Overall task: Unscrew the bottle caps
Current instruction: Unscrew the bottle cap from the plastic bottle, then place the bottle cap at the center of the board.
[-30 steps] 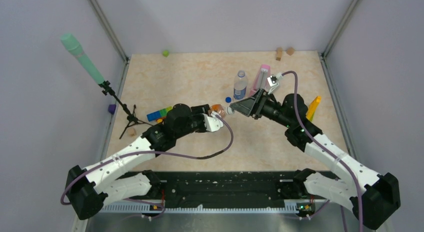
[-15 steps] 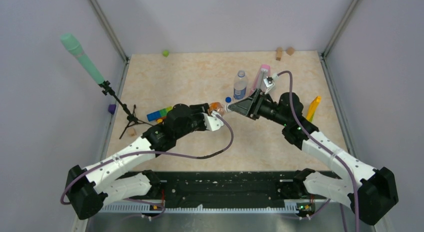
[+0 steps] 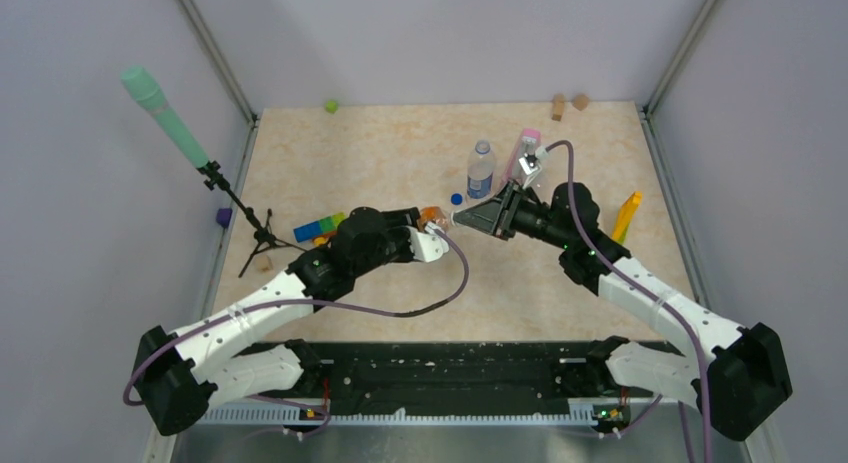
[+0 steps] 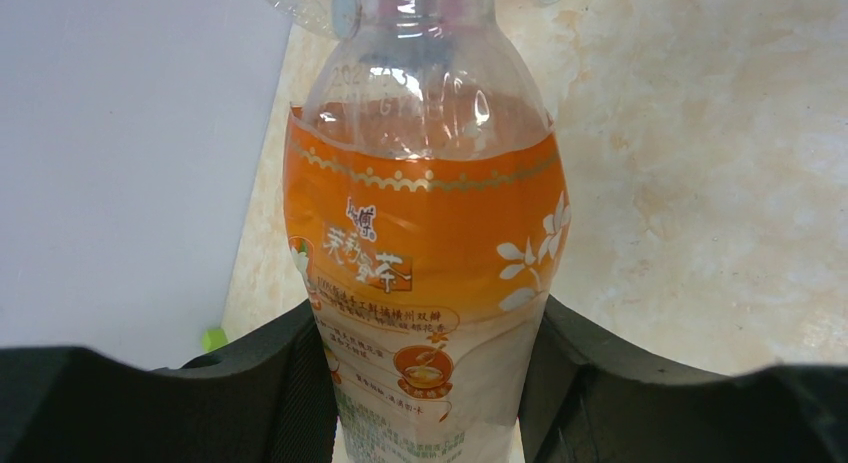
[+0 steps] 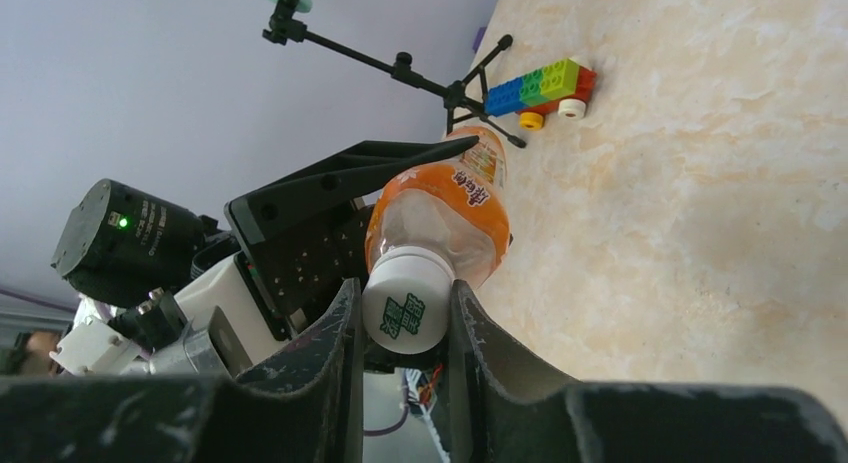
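My left gripper (image 4: 430, 398) clamps the orange bottle (image 4: 425, 223), labelled in Chinese script; my right gripper (image 5: 402, 335) pinches its white, green-printed cap (image 5: 408, 288).

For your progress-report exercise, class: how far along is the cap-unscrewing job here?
Looks partly done: a dark blue cap lies loose beside the blue-labelled bottle. In hand: the left gripper holds the orange bottle; the right gripper clamps its white cap, not yet off. Left: that cap; a third bottle isn't clearly visible.
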